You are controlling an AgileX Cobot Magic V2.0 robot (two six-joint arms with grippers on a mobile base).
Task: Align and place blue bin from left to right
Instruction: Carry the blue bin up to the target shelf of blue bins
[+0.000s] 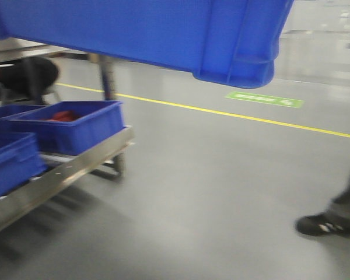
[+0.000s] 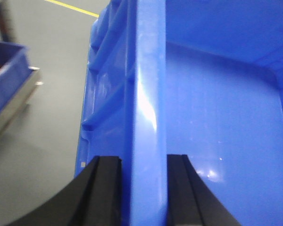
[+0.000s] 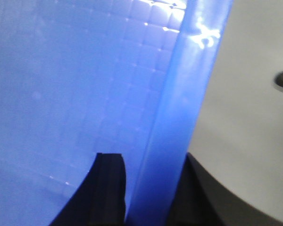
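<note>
Several sm. crates [image 1: 64, 125] on cart [image 1: 64, 169] nr held blue bin [image 1: 134, 29].

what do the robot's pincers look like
Both are matte black. The left pincer has two flat-tipped fingers with a stepped ridge along each, flaring out in a curve toward the base. The right pincer looks the same shape. No cables or markings show.

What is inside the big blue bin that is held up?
Both wrist views show only bare blue walls and floor inside the blue bin; no contents visible. Parts outside those views are unseen.
</note>
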